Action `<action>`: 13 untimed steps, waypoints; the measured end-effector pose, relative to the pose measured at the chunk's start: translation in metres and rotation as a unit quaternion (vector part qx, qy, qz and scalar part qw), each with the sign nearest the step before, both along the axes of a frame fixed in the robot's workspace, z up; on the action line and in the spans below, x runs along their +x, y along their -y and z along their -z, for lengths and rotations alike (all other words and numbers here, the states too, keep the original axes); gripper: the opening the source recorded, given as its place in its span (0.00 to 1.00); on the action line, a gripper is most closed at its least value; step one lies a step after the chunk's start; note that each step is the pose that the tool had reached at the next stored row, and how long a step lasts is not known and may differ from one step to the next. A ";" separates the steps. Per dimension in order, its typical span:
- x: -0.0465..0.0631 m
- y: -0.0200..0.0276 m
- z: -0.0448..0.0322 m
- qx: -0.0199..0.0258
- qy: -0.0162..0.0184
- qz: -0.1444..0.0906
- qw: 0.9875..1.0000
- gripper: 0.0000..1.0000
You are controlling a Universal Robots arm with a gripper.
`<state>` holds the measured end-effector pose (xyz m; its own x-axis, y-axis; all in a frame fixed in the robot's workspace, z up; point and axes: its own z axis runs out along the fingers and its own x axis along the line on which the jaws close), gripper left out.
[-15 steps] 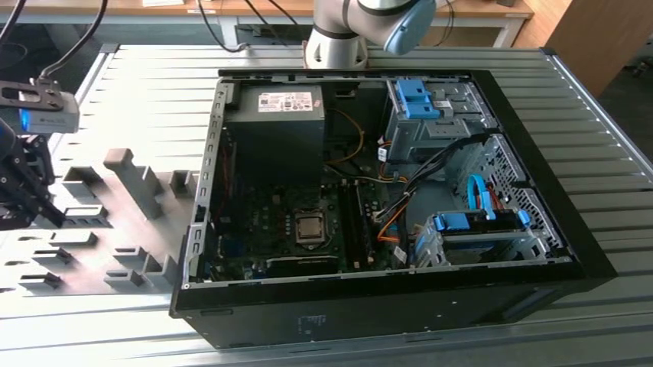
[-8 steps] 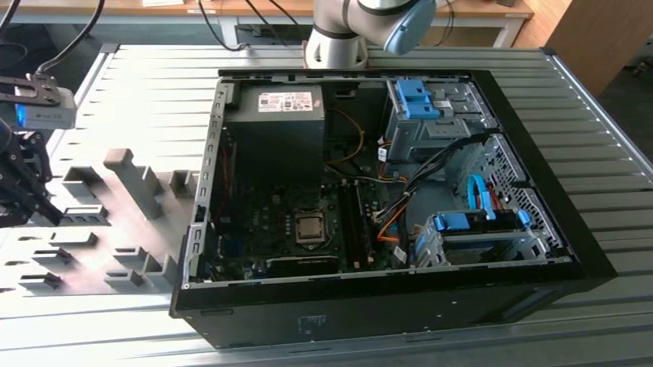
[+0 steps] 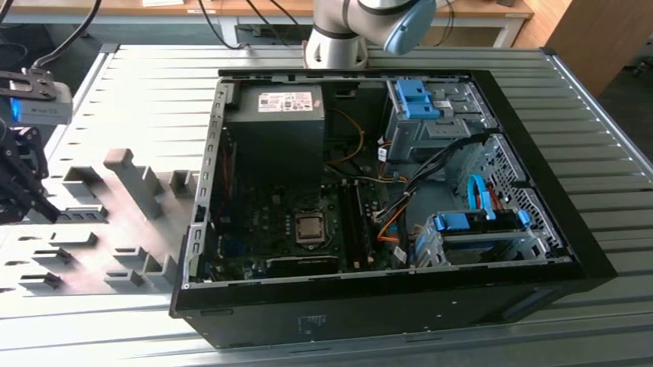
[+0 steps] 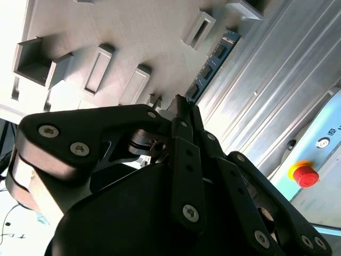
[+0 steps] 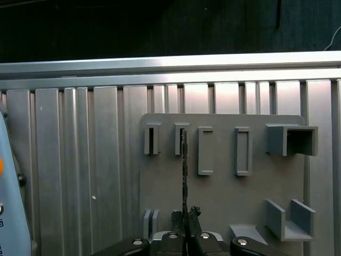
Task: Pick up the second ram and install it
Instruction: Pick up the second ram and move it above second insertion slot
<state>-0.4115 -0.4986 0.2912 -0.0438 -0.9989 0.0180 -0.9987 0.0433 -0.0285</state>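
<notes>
Black end effector (image 4: 180,106) clamps shut on the ram (image 4: 214,60), a slim flat board with dark chips, over the grey slotted fixture plate (image 5: 224,197) on the ribbed metal tabletop (image 5: 80,160).

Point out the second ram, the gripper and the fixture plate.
second ram (image 4: 213,65), second wrist view, its chip face
gripper (image 5: 185,217), first wrist view, between fingertips
fixture plate (image 5: 229,197), first wrist view, bare surface
</notes>
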 end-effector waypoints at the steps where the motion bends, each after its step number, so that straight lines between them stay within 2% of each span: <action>1: 0.000 0.0000 -0.0008 0.000 0.000 0.000 1.000 0.14; 13: 0.000 0.0000 -0.0105 0.000 0.000 0.000 1.000 0.14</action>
